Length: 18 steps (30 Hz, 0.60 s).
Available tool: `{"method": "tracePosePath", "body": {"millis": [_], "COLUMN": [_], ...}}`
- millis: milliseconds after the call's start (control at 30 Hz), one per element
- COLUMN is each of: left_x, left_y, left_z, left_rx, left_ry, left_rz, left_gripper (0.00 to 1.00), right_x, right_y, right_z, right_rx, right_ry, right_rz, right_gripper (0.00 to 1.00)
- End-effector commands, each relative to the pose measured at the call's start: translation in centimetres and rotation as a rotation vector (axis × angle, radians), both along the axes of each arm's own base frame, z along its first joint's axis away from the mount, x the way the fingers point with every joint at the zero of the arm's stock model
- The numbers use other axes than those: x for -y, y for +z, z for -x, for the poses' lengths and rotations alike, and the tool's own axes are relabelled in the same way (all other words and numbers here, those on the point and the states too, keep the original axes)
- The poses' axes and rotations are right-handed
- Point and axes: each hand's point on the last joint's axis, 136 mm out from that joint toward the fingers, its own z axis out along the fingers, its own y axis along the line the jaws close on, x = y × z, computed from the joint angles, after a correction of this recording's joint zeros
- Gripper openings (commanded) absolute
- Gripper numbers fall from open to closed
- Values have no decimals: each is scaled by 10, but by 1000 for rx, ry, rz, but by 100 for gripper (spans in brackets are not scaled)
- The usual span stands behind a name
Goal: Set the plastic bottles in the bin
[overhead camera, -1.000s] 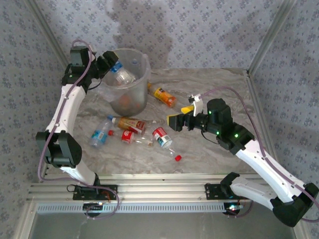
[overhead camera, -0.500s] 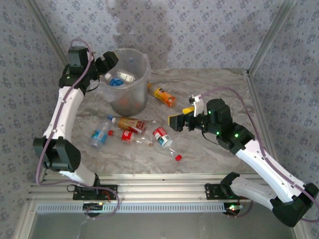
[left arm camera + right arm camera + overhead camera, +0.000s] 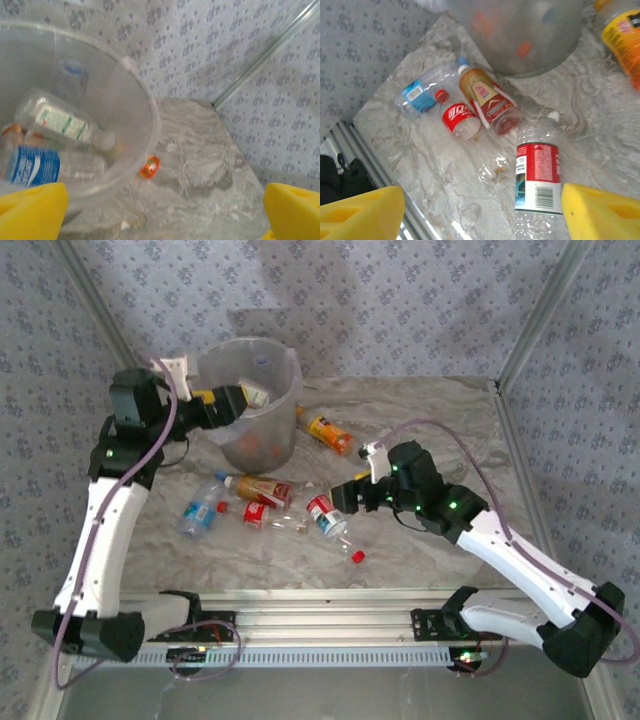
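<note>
The bin (image 3: 284,392) stands at the back left with several bottles in it, among them a blue-labelled one (image 3: 32,165) and a green-labelled one (image 3: 64,122). My left gripper (image 3: 226,403) hangs open and empty at the bin's left rim (image 3: 150,107). My right gripper (image 3: 346,496) is open, well above a clear bottle with a red and white label (image 3: 537,175) that lies on the table. A brown-labelled bottle (image 3: 262,488), a small red one (image 3: 257,512), a blue-labelled one (image 3: 200,510) and an orange one (image 3: 328,433) lie on the table.
The red cap (image 3: 357,557) of the bottle with the red and white label sits near the front. Patterned walls close the table on three sides. The metal rail (image 3: 300,625) runs along the front edge.
The left gripper let go of a clear bottle into the bin and rose a little. The right gripper moved left and down over the red-labelled bottle.
</note>
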Motion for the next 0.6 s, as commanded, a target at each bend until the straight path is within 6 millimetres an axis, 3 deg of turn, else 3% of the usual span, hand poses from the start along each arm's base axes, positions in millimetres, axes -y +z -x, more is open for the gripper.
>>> {"method": "tracePosePath", "body": {"millis": [0, 133, 300, 567], "left_x": [0, 0, -3, 5], "left_y": [-30, -54, -83, -94], "left_z": [32, 66, 94, 115], "left_rx": [-46, -65, -167, -169], "left_ry": [-52, -93, -108, -195], "left_rz": [-55, -68, -78, -68], "left_gripper": [100, 100, 100, 100], "right_x": [-14, -31, -54, -82], "right_y": [-13, -33, -60, -102], "right_z": [12, 14, 10, -13], "right_rx": [15, 3, -16, 8], "right_ry": [110, 182, 238, 273], "right_rz": [74, 151, 250, 378], "right_gripper": [81, 79, 78, 74]}}
